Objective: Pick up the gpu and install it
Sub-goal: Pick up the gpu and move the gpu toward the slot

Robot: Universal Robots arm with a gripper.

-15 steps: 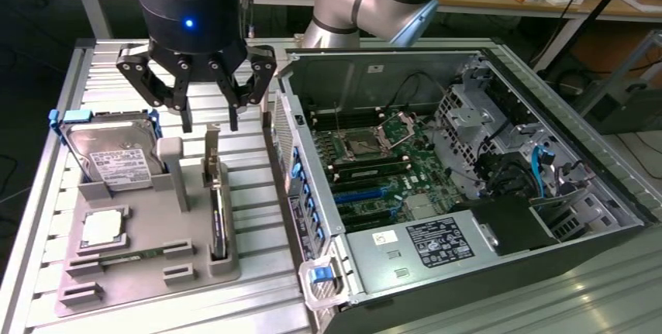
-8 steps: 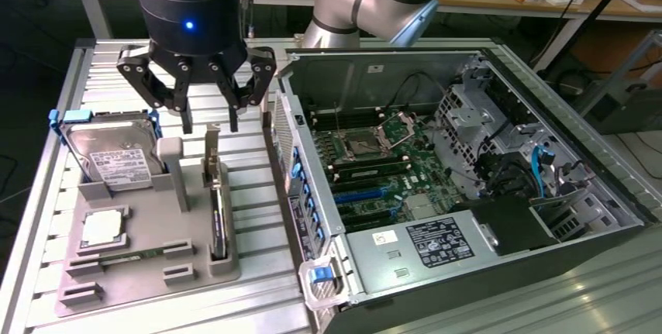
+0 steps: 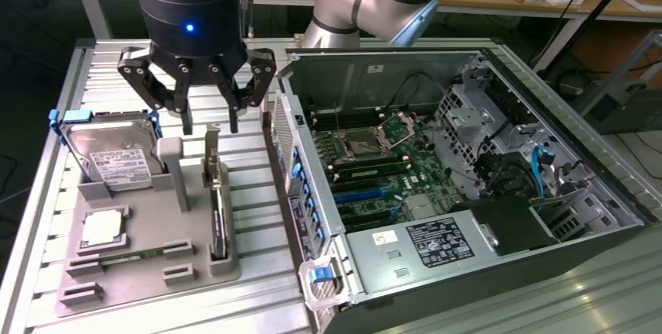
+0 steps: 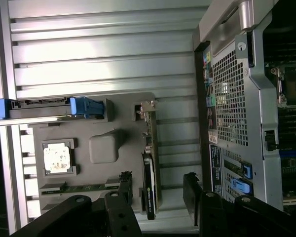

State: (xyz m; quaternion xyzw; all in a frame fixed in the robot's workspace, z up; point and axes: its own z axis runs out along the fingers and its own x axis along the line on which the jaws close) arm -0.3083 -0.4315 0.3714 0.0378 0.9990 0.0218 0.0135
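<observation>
The gpu (image 3: pixel 216 202) stands on its long edge in a slot of the grey holder tray (image 3: pixel 145 272), with its silver bracket end toward the back. My gripper (image 3: pixel 211 123) hangs open just above that end, one finger on either side of the card and neither touching it. In the wrist view the gpu (image 4: pixel 149 168) runs between the two black fingers (image 4: pixel 124 190), closer to one of them, and my gripper (image 4: pixel 157 197) holds nothing. Beside the tray, the open computer case (image 3: pixel 310 156) shows its motherboard (image 3: pixel 377 171).
On the same tray are a hard drive (image 3: pixel 112 156) in a blue carrier, a processor chip (image 3: pixel 104 228) and a memory stick (image 3: pixel 135 256). The case's side wall (image 4: pixel 227 98) stands close to the gpu. All of it rests on a ribbed metal table (image 3: pixel 259 218).
</observation>
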